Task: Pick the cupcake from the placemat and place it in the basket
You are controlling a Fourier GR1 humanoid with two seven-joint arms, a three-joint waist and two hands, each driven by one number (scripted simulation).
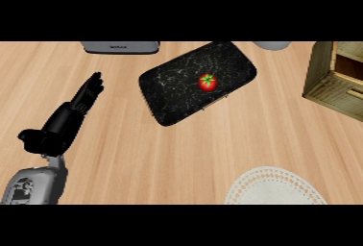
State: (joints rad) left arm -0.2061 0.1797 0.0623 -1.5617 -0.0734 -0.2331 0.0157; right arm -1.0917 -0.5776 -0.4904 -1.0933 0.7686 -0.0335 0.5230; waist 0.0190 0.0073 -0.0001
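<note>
No cupcake shows in the head view. A black marbled placemat (174,93) lies tilted at the upper middle of the wooden counter. On it sits a small red round item with a green star-shaped top (207,82), which looks like a tomato. A tan wooden cabinet (339,81) stands at the right edge, partly cut off. My left hand (67,117) rests open at the left with straight fingers (89,90) pointing up, well left of the black placemat and touching nothing. My right hand is out of the picture.
A round white lace mat (275,187) lies at the lower right, with nothing on it. A grey appliance (120,47) stands at the counter's far edge, and a pale grey rounded object (272,45) sits farther right.
</note>
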